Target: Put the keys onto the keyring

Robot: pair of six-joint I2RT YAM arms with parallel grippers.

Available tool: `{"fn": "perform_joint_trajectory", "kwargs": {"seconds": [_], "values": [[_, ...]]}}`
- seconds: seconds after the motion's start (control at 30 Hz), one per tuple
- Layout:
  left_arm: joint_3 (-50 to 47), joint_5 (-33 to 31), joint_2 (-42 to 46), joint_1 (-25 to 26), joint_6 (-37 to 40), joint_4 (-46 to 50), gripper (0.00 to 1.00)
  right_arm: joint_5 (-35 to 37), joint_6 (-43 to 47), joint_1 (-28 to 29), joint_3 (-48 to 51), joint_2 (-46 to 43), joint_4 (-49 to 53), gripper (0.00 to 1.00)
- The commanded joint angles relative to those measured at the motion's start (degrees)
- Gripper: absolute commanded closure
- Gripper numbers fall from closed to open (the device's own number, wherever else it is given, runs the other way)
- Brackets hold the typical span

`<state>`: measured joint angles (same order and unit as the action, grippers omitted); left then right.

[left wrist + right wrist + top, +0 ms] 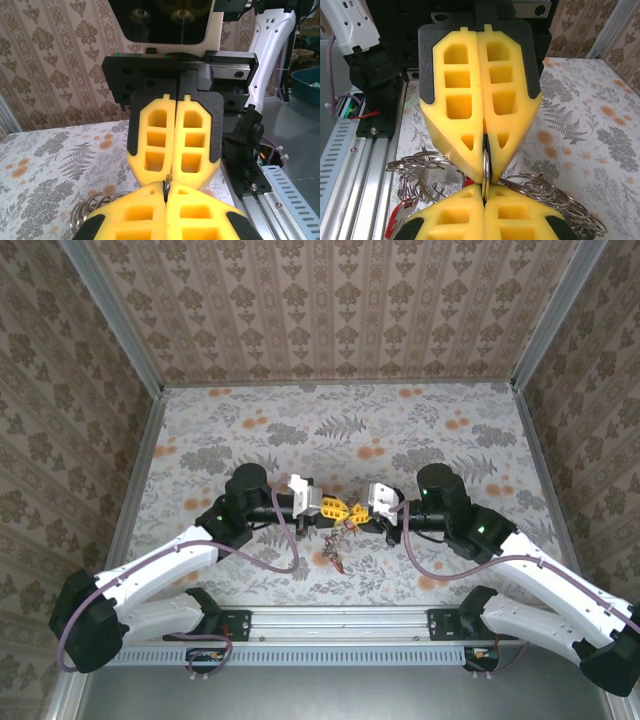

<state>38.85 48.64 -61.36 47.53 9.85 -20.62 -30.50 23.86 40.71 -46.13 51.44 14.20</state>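
yellow plastic fingers of the right gripper (484,205) sit closest, shut tight on the thin grey metal keyring (485,172). it stands on its edge, straight up and down, in the middle above the table. from the other side the left gripper (483,150) is shut on that same ring, tip to tip, so both arms are just as near. below hangs a bunch of shiny wire rings (437,172) with a small red key (395,220), toward the grey metal rail (365,150). i think a key must come up from there. flowery tablecloth (600,125) lies underneath.
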Motion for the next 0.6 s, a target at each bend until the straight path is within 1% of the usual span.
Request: {"fn": "perform_joint_trajectory", "kwargs": {"seconds": [0.0,0.23,0.4,0.43,0.47,0.5,0.57], "values": [[1.8,0.9,1.0,0.1,0.5,2.8,1.0,-2.1,0.8,-0.1,-3.0,-0.1,-0.2,0.99],[2.9,-1.2,3.1,-1.1,2.9,11.6,1.0,-0.7,5.5,-0.1,-5.7,0.6,7.6,1.0],[4.8,-1.0,4.4,-1.7,7.7,20.8,1.0,0.5,7.4,-0.1,-6.5,1.0,10.3,1.0],[4.8,-1.0,4.8,-1.8,8.1,21.1,1.0,0.4,7.0,-0.1,-6.1,0.9,9.7,0.94],[4.3,-1.4,5.4,-1.8,7.9,20.4,1.0,0.5,6.4,-0.1,-5.3,0.6,8.5,0.8],[3.7,-1.6,5.9,-2.0,7.2,18.9,1.0,0.4,5.5,-0.2,-4.2,0.1,7.2,0.77],[2.9,-1.5,6.5,-2.4,5.7,16.1,1.0,0.1,4.2,-0.1,-2.3,-0.7,4.9,0.76]]}}
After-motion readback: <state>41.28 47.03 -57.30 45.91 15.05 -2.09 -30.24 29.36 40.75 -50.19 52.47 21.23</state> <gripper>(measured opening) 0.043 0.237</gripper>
